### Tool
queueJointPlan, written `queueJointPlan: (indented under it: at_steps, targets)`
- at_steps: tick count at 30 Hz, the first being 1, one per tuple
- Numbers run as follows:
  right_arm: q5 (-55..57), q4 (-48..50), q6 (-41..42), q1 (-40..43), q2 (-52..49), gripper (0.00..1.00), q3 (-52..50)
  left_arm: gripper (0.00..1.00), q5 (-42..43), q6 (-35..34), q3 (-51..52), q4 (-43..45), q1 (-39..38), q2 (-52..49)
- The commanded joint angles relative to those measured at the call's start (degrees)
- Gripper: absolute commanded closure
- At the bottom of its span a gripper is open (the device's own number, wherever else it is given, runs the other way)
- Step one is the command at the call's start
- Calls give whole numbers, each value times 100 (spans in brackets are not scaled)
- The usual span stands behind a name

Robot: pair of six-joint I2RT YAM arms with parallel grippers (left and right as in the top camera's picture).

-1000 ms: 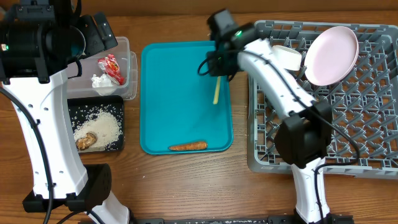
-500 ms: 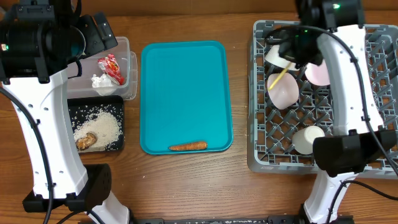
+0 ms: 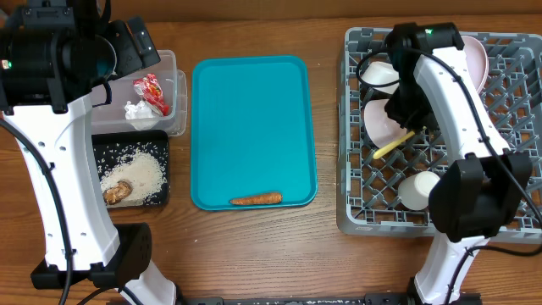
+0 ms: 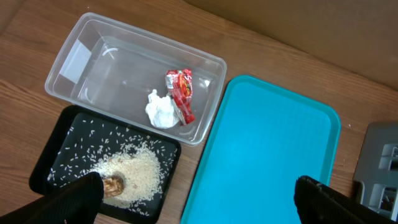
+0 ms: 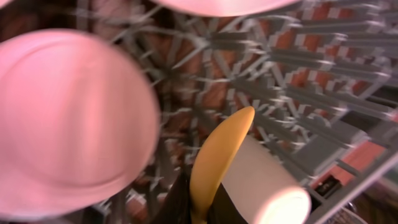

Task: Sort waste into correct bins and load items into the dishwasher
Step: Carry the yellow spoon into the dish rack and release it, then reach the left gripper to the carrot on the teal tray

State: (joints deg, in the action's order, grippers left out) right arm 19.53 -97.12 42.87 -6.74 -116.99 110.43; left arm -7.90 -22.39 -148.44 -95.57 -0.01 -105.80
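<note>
Yellow spoon (image 3: 391, 148) clamped in right gripper (image 3: 409, 135), low over rack (image 3: 508, 195), not yet released. Plate (image 3: 476, 52), bowls (image 3: 379, 123), cup (image 3: 415, 191) racked. Wrapper (image 3: 152, 91), napkin (image 3: 136, 110) in tub (image 3: 169, 59); rice (image 3: 140, 172) in black tray (image 3: 97, 144). Carrot (image 3: 256, 200) unsorted on teal tray (image 3: 246, 110). Left gripper (image 4: 199, 194) spread wide, empty.

I'm seeing the teal tray (image 3: 254, 119) lying open, only the carrot (image 3: 256, 200) sitting at its near edge | bowls (image 3: 383, 125) and cup (image 3: 417, 191) are crowding the left side of the rack (image 3: 508, 195).
</note>
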Motion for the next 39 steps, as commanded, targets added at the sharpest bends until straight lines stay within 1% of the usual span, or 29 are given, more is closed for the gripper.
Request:
queueJointPlan:
  at_steps: [1, 3, 4, 5, 6, 7, 10, 14, 17, 19, 21, 24, 26, 30, 33, 36, 39]
  targets:
    - [704, 35, 693, 9, 533, 96, -50, 0, 46, -79, -55, 22, 0, -31]
    - [702, 103, 688, 7, 533, 96, -57, 0, 46, -79, -55, 24, 0, -31]
    - [702, 118, 686, 7, 533, 94, -68, 0, 46, -79, -55, 22, 0, -31]
    - [702, 116, 660, 7, 533, 72, -79, 0, 46, -79, -55, 24, 0, -31]
    - [691, 94, 629, 7, 533, 53, -90, 0, 46, -76, -55, 24, 0, -31]
    - [621, 74, 505, 7, 533, 39, -90, 0, 46, -76, -55, 24, 0, -31]
    - [483, 76, 326, -4, 535, 39, -90, 0, 46, -79, -55, 24, 0, -31]
    - [463, 9, 299, -4, 555, 39, -87, 0, 46, -76, -55, 22, 0, -31]
    - [216, 76, -168, -35, 660, 40, -85, 0, 46, -76, -55, 24, 0, -31]
    - [-46, 229, -643, -127, 787, 40, -85, 0, 46, -79, -55, 24, 0, -31]
    - [-498, 457, -1335, -315, 968, 39, -85, 0, 46, -79, -55, 24, 0, -31]
    - [-1419, 802, -2415, -741, 1174, 35, -85, 0, 46, -76, -55, 24, 0, -31]
    - [-1847, 922, -2920, -1056, 1215, 32, -85, 0, 46, -79, -52, 24, 0, -31]
    - [-2382, 1086, -3200, -1707, 1204, 28, -173, 0, 46, -79, -55, 24, 0, -31]
    - [-2583, 1252, -3246, -2081, 1202, 28, -352, 0, -7, -76, -55, 37, 0, -31]
    - [-2564, 1296, -3244, -2190, 1204, 28, -409, 0, -59, -76, -55, 33, 0, -31]
    - [-2562, 1307, -3244, -2013, 1215, 29, -385, 0, 55, -81, -55, 59, -2, -31]
